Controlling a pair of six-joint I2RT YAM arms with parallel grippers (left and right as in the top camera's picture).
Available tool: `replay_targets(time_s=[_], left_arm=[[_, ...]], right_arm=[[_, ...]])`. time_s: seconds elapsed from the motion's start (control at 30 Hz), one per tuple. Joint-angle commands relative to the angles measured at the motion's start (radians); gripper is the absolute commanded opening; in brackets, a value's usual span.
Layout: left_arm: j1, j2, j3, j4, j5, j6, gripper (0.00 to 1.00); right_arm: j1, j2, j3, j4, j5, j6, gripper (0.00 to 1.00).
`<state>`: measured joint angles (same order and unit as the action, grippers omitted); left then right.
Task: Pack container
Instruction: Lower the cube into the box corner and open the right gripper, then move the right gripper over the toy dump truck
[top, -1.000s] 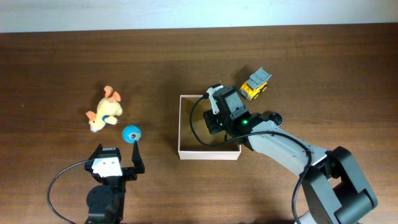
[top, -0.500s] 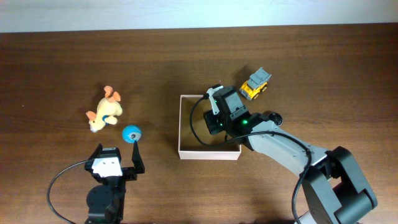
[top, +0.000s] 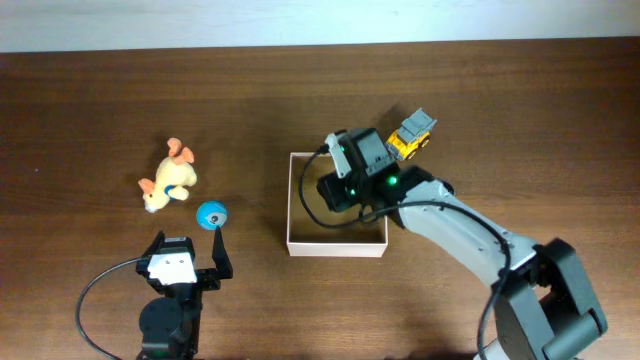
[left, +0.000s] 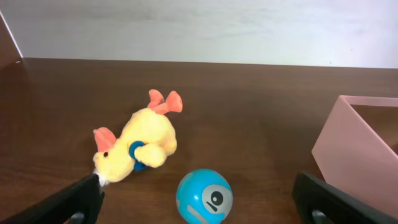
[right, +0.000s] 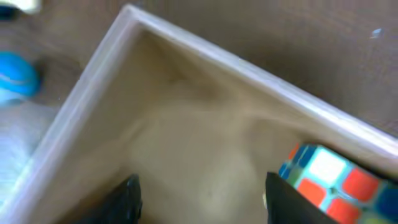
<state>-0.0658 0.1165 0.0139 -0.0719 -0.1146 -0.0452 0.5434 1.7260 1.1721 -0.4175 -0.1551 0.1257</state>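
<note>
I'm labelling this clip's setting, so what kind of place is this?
Probably a robotics lab bench, not a home: a wooden table against a plain wall, the right arm over the cardboard container, and loose toys such as the plush animal.

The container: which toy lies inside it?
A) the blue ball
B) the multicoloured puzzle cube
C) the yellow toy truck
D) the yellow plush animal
B: the right wrist view shows the puzzle cube on the tan floor inside the container, while the plush animal, ball and truck lie outside it.
</note>
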Motion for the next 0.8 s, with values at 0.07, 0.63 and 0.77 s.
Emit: replay_targets(time_s=[0.07, 0.63, 0.77], left_arm=[[0.003, -0.006, -0.005, -0.001, 0.006, 0.019, 0.99], [0.003, -0.006, -0.005, -0.001, 0.006, 0.019, 0.99], [0.003, -0.006, -0.005, -0.001, 0.006, 0.019, 0.99]], right_arm=[[0.006, -0.103, 0.186, -0.150, 0.027, -0.040, 0.66], [-0.107, -0.086, 0.240, -0.151, 0.560, 0.359, 0.81], [-0.188, -0.025, 0.240, -0.117, 0.534, 0.388, 0.82]])
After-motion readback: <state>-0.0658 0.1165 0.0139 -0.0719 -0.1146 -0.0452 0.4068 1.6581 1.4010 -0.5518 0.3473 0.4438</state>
